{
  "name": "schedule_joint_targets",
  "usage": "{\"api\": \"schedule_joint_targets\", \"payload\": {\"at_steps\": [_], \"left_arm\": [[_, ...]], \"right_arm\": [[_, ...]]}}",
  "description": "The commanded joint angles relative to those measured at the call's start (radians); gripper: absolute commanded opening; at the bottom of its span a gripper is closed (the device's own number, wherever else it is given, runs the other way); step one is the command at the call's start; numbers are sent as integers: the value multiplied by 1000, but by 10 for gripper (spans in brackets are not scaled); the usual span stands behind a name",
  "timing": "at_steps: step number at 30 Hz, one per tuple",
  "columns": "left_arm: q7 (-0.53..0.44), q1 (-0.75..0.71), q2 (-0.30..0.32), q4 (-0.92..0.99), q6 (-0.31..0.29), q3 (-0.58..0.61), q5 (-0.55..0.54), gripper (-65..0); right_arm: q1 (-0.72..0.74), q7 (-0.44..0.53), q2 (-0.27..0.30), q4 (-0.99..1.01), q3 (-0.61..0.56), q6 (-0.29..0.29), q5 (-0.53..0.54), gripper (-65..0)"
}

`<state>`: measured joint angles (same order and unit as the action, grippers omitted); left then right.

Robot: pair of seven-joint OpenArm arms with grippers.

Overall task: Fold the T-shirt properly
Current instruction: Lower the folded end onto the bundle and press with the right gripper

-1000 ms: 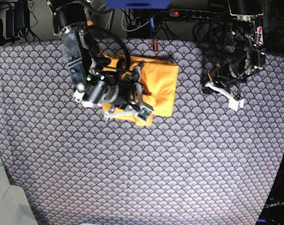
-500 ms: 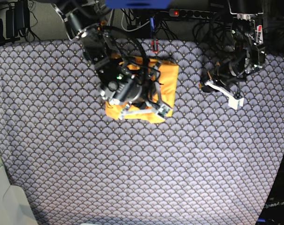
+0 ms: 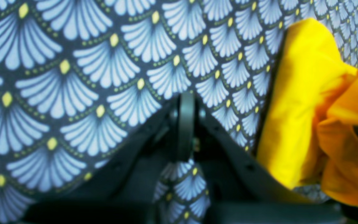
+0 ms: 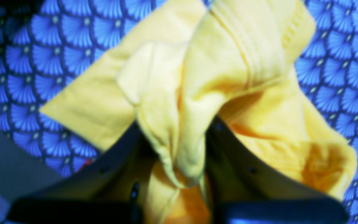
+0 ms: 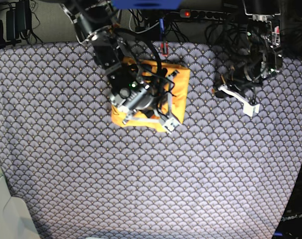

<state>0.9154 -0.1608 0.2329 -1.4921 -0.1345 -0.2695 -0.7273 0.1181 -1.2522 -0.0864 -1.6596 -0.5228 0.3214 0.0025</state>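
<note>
Mostly folded, not finished. T-shirt (image 5: 178, 92) sits on the patterned cloth (image 5: 141, 189) covering the tabletop, toward the far edge, left of centre in the base view, already down to a compact rectangular packet. Far and right edges look fairly square; near edge mostly visible below the right tool.

Right tool (image 4: 179, 174) directly over the packet, jaws nearly closed and pinching a bunched fold of the shirt fabric, per the right wrist view. Ribbed hem or collar band visible just beyond the pinch, layers rumpled and lifted rather than flat. Can't tell from the blur which edge of the shirt that is.

Left tool (image 3: 185, 127) fully closed on nothing, parked over bare cloth well apart to the right in the base view; edge of the shirt only at the right of its wrist view, not touching.

Judgement: last fold or tidy-up in progress. Remaining: lay the pinched flap down flat, release, smooth the top layer, clear the arm. Risk: dragging the packet out of square on release, given the fabric bunched between the jaws.
</note>
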Motion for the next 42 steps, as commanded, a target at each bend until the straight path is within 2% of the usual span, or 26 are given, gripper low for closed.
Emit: {"api": "schedule_joint_targets", "payload": {"at_steps": [1, 5, 6, 10, 13, 15, 21, 24, 26, 34, 37, 40, 42], "left_arm": [[-14, 7, 21, -25, -4, -6, -12, -650], [-14, 7, 24, -58, -4, -6, -12, -650], [-14, 5, 24, -66, -4, -6, -12, -650], [-14, -4, 24, -69, -4, -7, -12, -650], [-14, -6, 24, -69, -4, -7, -12, -650], [-14, -6, 24, -69, -4, -7, -12, -650], [-14, -6, 24, -69, -4, -7, -12, -650], [-14, -6, 24, -69, -4, -7, -12, -650], [-14, -6, 24, -69, -4, -7, -12, -650], [-14, -6, 24, -69, -4, -7, -12, -650], [-14, -6, 24, -69, -4, -7, -12, -650], [-14, -6, 24, -69, -4, -7, -12, -650], [-14, -6, 24, -69, -4, -7, -12, -650]], "right_arm": [[18, -4, -26, -20, 2, -8, 6, -650], [18, -22, -54, -20, 5, -28, 4, -650], [18, -24, -60, -20, 5, -63, 4, -650], [18, -27, -71, -20, 7, -293, 7, -650], [18, -27, -71, -12, 7, -397, 9, -650], [18, -27, -71, -12, 7, -440, 9, -650], [16, -70, -71, -11, 7, -465, 4, -650], [5, -59, -71, -12, 7, -583, 9, -650], [4, -57, -71, -17, 7, -629, 11, -650], [5, -59, -71, -21, 2, -641, 18, -650], [4, -62, -71, -61, 3, -641, 104, -650], [2, -65, -71, -104, 3, -640, 184, -601], [2, -64, -71, -118, 2, -638, 236, -545]]}}
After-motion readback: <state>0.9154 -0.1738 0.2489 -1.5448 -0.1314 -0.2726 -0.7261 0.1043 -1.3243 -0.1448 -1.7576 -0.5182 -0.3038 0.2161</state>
